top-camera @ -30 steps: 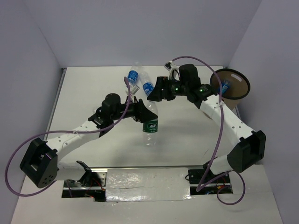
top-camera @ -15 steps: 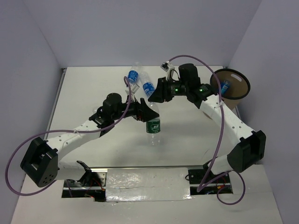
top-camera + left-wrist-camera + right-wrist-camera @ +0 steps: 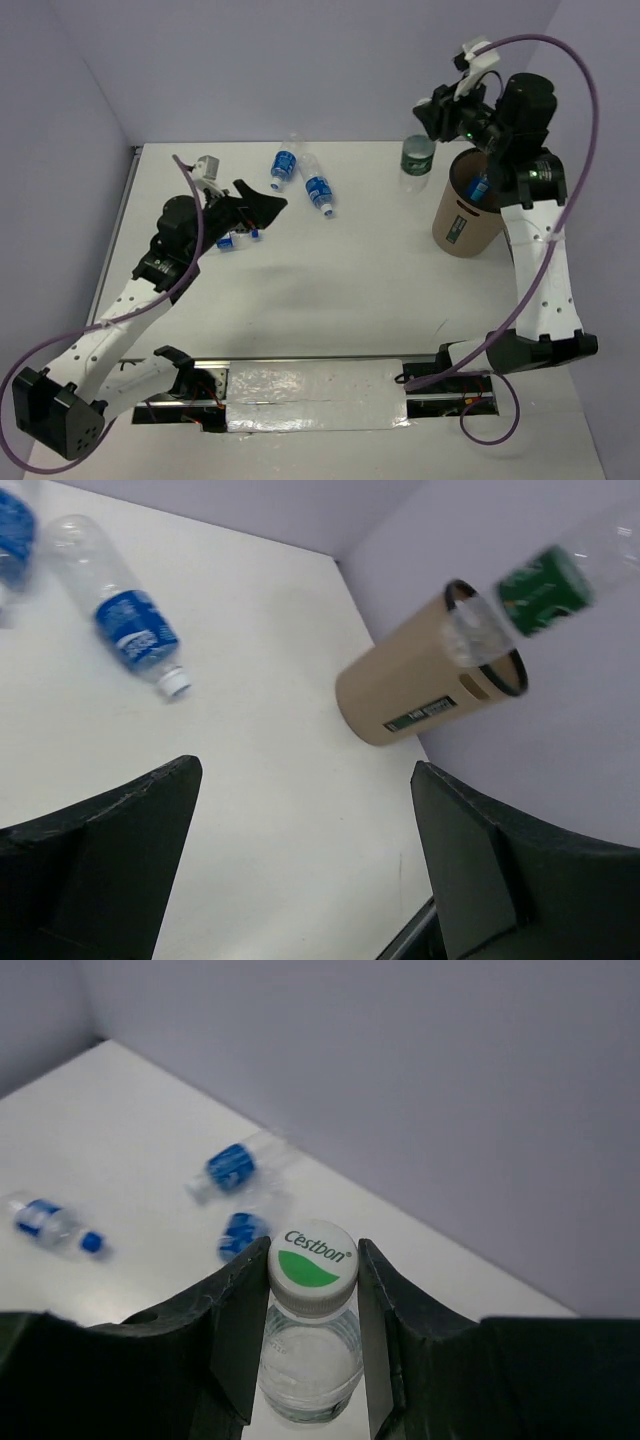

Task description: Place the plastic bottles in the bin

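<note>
My right gripper [image 3: 432, 118] is shut on the white cap of the green-labelled plastic bottle [image 3: 418, 156], which hangs upright in the air just left of the tan bin [image 3: 462, 215]. In the right wrist view the cap sits pinched between the fingers of the right gripper [image 3: 312, 1260], with the clear body of the green-labelled bottle [image 3: 305, 1360] below. A blue-capped bottle [image 3: 478, 187] shows inside the bin. Two blue-labelled bottles [image 3: 284, 165] [image 3: 318, 192] lie at the back middle. My left gripper [image 3: 262, 208] is open and empty above a third blue bottle [image 3: 235, 240]. In the left wrist view the left gripper [image 3: 305, 770] faces the bin [image 3: 420, 685].
Purple walls close the table at the back and both sides. A taped strip [image 3: 315, 385] runs along the near edge between the arm bases. The right arm stands tall at the right of and over the bin.
The left gripper opened, let go of the green-labelled bottle and drew back to the left. The right gripper shut on the bottle's cap and carried it up and right, beside the bin.
</note>
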`<state>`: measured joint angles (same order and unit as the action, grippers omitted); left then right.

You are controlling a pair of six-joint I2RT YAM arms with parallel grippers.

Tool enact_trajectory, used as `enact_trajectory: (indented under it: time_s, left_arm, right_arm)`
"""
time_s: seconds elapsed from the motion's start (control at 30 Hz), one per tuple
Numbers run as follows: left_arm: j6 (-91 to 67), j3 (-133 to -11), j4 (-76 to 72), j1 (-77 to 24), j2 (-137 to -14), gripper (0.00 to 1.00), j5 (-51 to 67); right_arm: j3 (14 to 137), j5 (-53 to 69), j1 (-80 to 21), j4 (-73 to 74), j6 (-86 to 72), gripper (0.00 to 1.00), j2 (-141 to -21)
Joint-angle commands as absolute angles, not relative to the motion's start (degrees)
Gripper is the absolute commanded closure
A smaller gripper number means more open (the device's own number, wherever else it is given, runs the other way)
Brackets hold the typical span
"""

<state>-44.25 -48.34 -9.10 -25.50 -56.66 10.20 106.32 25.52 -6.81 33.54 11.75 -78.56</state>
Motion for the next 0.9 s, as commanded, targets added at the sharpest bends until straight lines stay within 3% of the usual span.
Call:
enact_trajectory:
  time_s: [0.0, 0.27, 0.47, 0.77, 0.87]
  left_arm:
    - [-47.28, -46.24, -3.79, -20.33, -53.71, 0.00, 6.15]
    - [-50.79, -40.78, -0.70, -10.47, -50.27, 0.00, 9.75]
    - [-54.66, -39.81, -0.18, -6.51, -52.20, 0.01, 11.95]
    - [-56.34, -37.79, -0.18, -4.40, -51.68, 0.01, 12.66]
    - [-56.78, -36.92, 1.67, -3.78, -50.98, 0.01, 12.48]
  right_arm:
    - [110.47, 15.40, -2.66, 32.44, 19.24, 0.99, -74.45]
    - [105.66, 4.49, 8.25, 25.76, 24.34, 0.96, -71.37]
    - [96.71, 6.76, 11.78, 24.44, 21.27, 0.86, -71.63]
    - [90.97, 8.60, 12.22, 16.43, 12.58, 0.85, -72.42]
    - [90.36, 9.23, 12.22, 18.63, 10.02, 0.73, -73.83]
